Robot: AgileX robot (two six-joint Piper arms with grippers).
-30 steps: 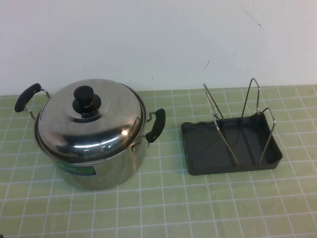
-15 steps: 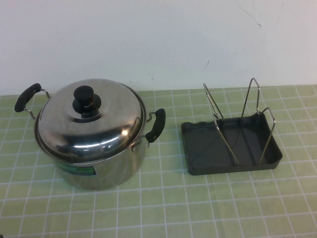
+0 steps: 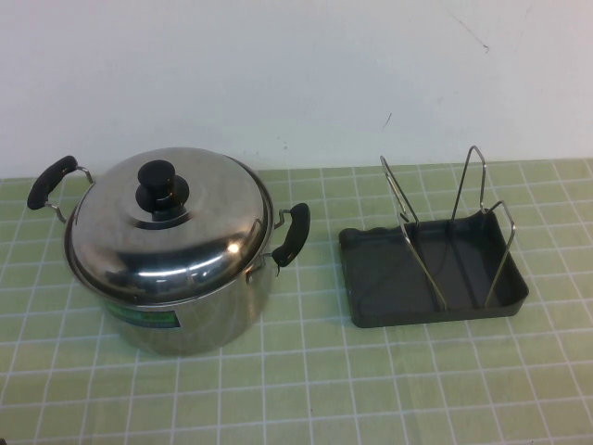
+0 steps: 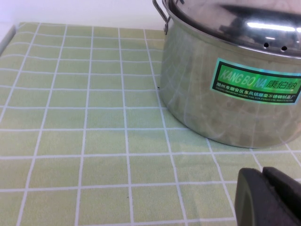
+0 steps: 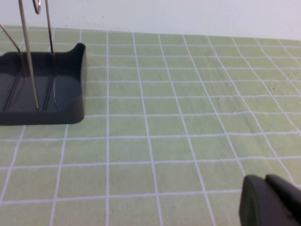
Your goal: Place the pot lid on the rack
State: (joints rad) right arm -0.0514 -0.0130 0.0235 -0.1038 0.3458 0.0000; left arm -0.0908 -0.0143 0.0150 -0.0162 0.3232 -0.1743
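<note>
The shiny domed pot lid with its black knob sits on the steel pot at the left of the table. The dark grey rack with upright wire loops stands to the pot's right and holds nothing. Neither arm shows in the high view. My left gripper is shut and empty, low over the table near the pot's labelled wall; the lid's edge shows above it. My right gripper is shut and empty, over the table some way from the rack's corner.
The green tiled tabletop runs back to a white wall. The pot's black side handles stick out left and right. Open table lies in front of the pot and the rack.
</note>
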